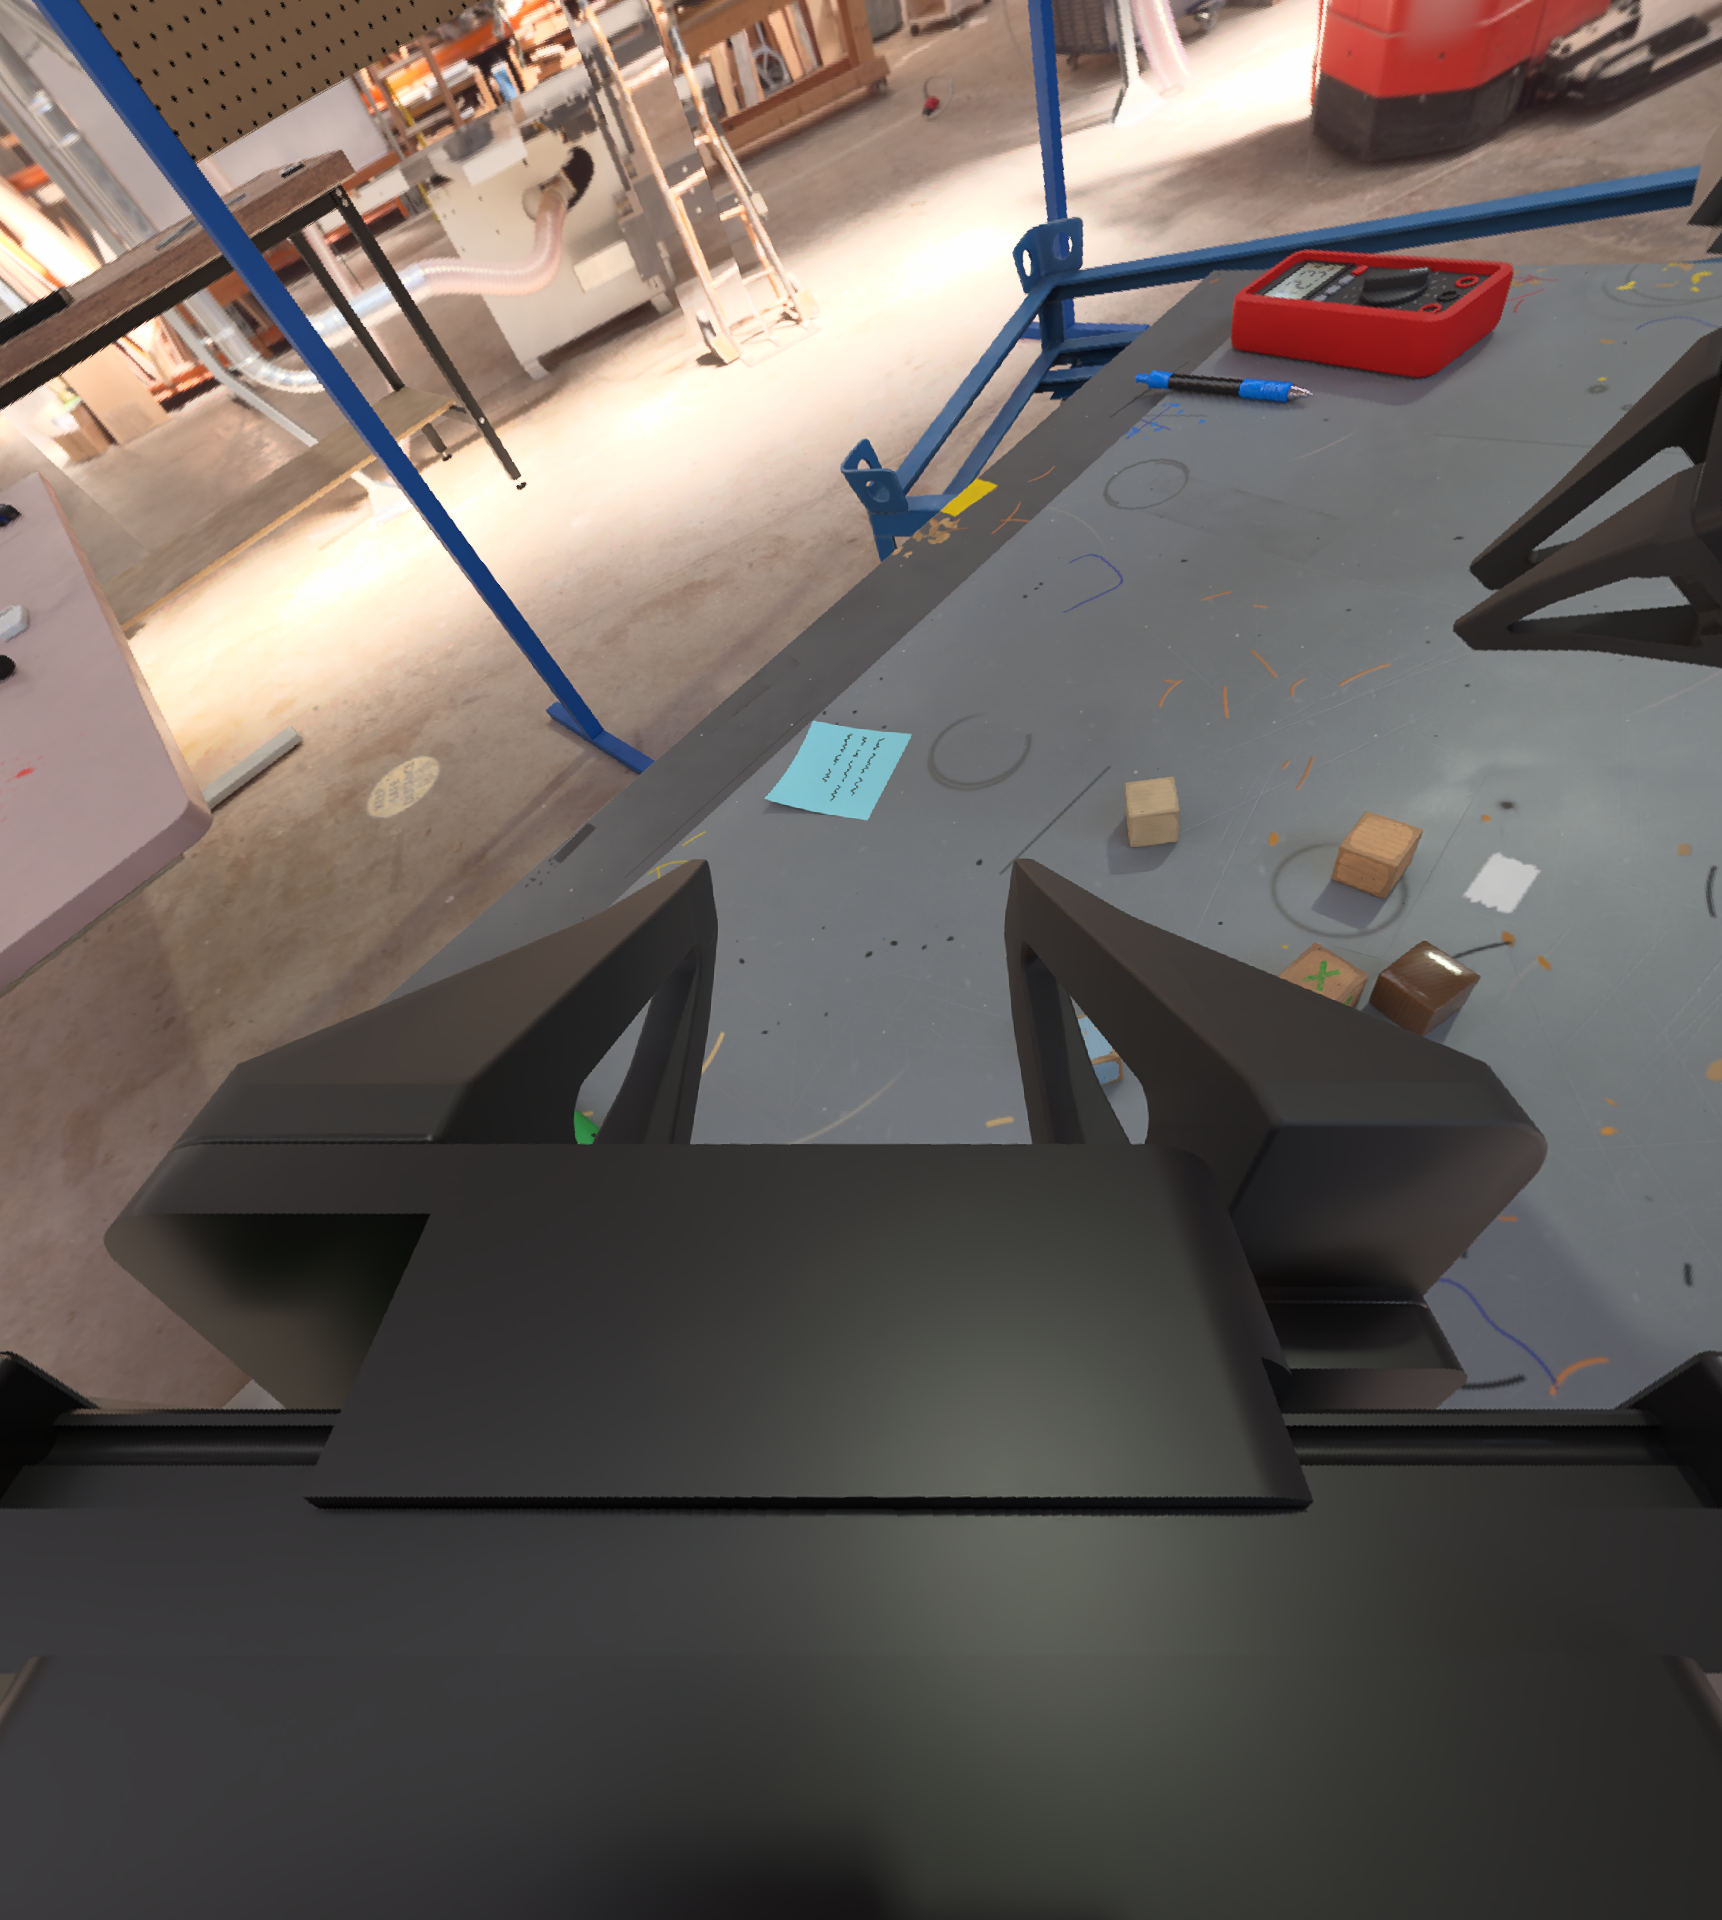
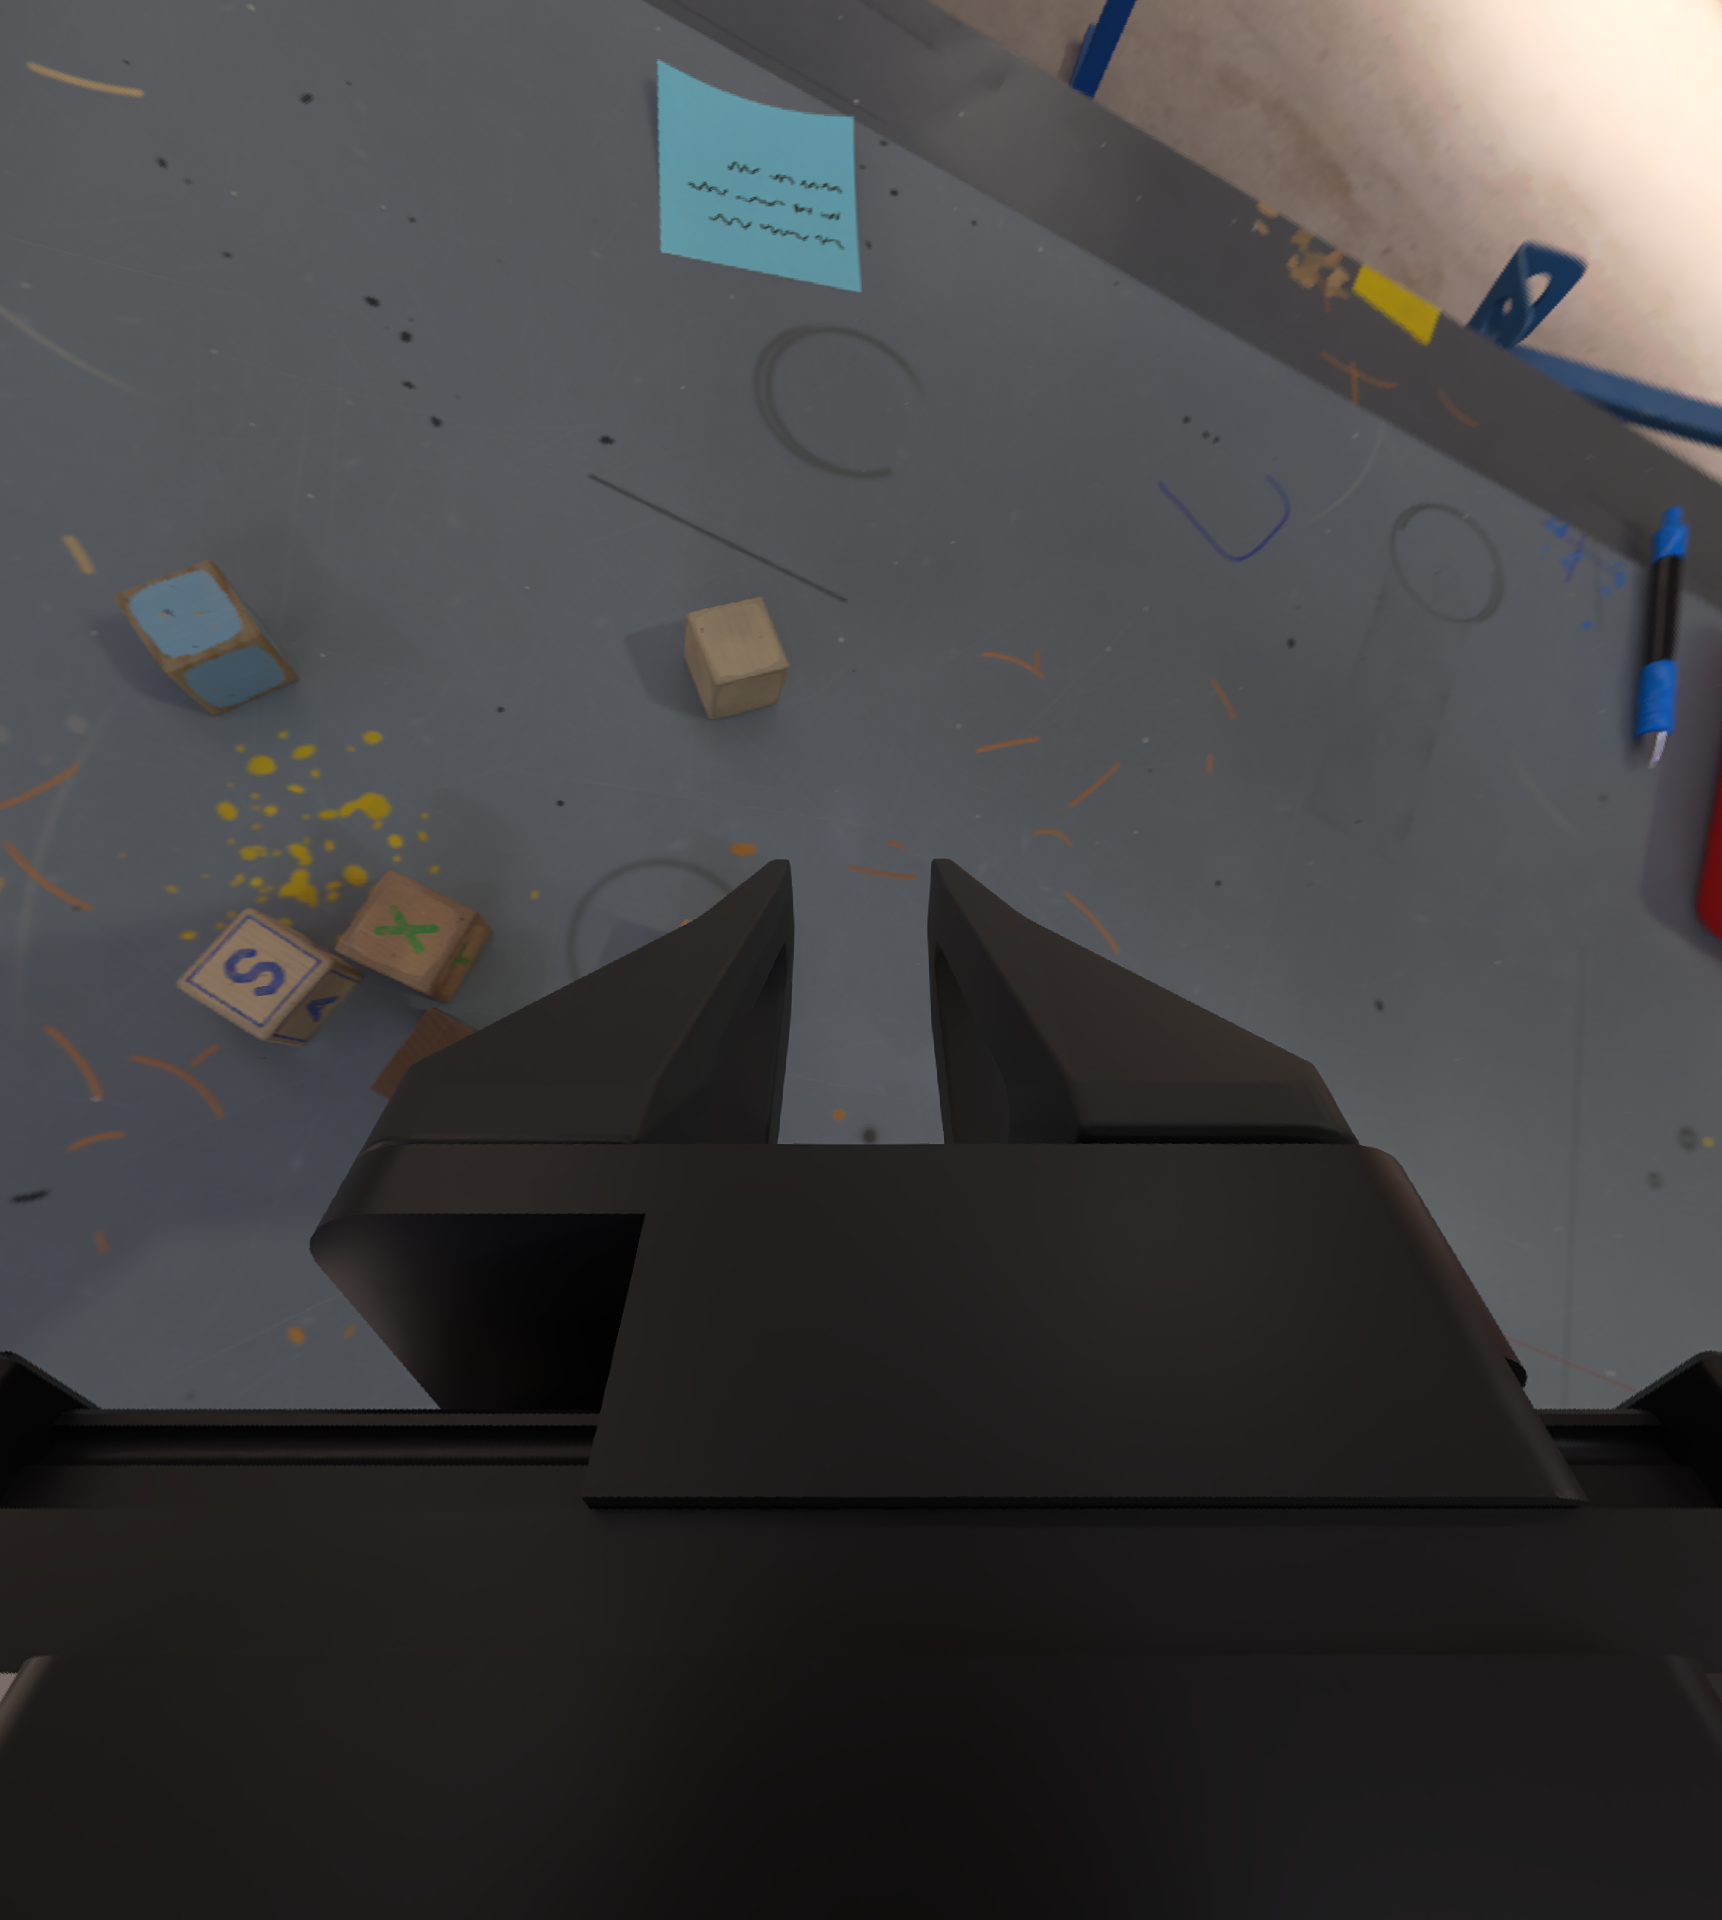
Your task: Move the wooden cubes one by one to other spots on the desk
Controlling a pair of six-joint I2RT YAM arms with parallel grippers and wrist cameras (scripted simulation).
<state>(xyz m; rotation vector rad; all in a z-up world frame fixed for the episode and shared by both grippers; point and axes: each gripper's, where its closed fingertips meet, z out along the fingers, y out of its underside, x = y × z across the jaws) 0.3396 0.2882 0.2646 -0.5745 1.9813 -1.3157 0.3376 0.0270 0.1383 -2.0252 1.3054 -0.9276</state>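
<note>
Your right gripper (image 2: 860,883) hangs above the desk (image 2: 1044,644) with its jaws a little apart and nothing between them; your left gripper (image 1: 862,883) is spread wider, also empty.

From the right wrist view, the plain pale cube (image 2: 735,657) sits alone at about 12 o'clock from the fingertips, well clear of everything. The blue-faced cube (image 2: 205,636) lies at 10 o'clock, tipped so that a corner edge faces you. At 9 o'clock the lettered cube (image 2: 259,971) and the green-marked cube (image 2: 410,933) touch each other, with a dark brown cube (image 2: 421,1049) half hidden behind your left finger. The left wrist view shows one more, an orange-toned cube (image 1: 1376,852), out at 2 o'clock.

Expect these blocks to be light, rigid and not fragile, with wood faces that should grip well enough. Take hold across two opposite flat faces, never corner to corner.

A cube has no long axis, so only face alignment matters. The pale one sits flat, turned slightly off your jaw line; a small wrist twist should square you up. I judge it the easiest pick. The touching pair will likely nudge each other.
</note>
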